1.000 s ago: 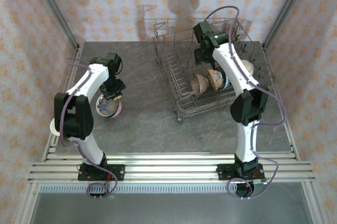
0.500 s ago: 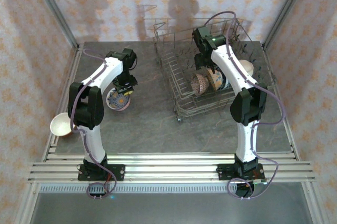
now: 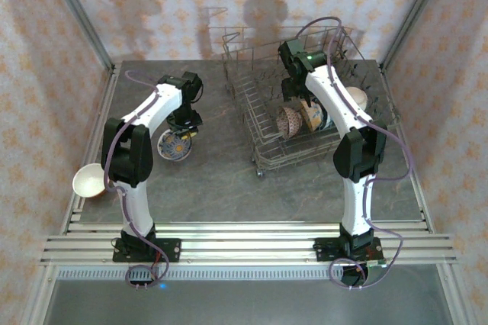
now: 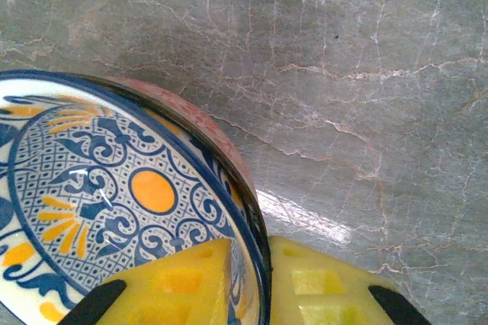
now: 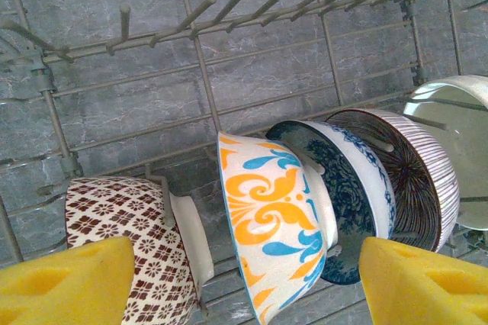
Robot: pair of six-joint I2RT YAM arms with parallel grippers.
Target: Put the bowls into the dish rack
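A grey marbled table is walled on three sides by patterned panels. The dish rack is set on the right half of it, angled, with its looped handle at the far end.

The right arm is stretched over the rack; the left arm is bent over the bare left half of the table.

Five bowls are stood on edge between the tines in a close row. Seen in the right wrist view, from left to right:
- a brown lattice bowl
- an orange-and-blue scroll bowl
- a dark blue patterned bowl
- a brown striped bowl
- a pale bowl, cut off by the frame edge

A plain cream bowl is left at the table's left edge, well apart from the rack.

A blue-and-orange patterned bowl with a pinkish outside is found under the left gripper, left of the rack. Its rim is straddled by the yellow pads, one inside and one outside, set narrowly. Whether the rim is squeezed cannot be told.

The right gripper is held wide apart above the racked bowls, and nothing is gripped by it.
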